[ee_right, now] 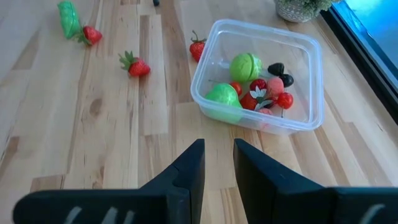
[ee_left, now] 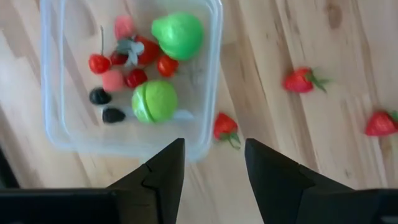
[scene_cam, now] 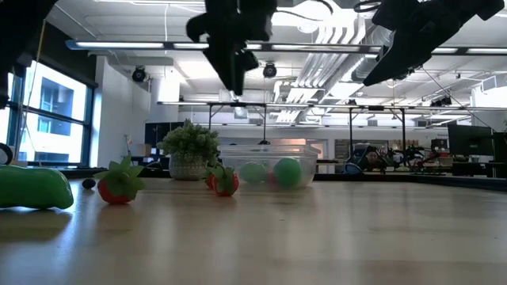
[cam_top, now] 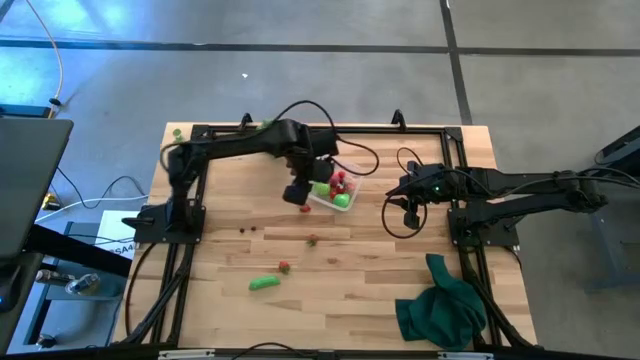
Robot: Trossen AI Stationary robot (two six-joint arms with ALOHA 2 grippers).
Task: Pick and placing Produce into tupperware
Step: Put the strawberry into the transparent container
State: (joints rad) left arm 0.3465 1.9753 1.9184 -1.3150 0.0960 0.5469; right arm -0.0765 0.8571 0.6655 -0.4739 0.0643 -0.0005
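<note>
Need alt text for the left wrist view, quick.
Clear tupperware on a wooden table holds two green round pieces, red berries and dark berries. Left gripper, empty and open, hovers near a strawberry beside the container; two more lie farther off.

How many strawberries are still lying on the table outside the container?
3: one strawberry against the tupperware wall, one farther out on the wood, one beside the green oblong piece. Others may be hidden.

Clear tupperware holds bright green, red and black produce; dark green cloth.
</note>
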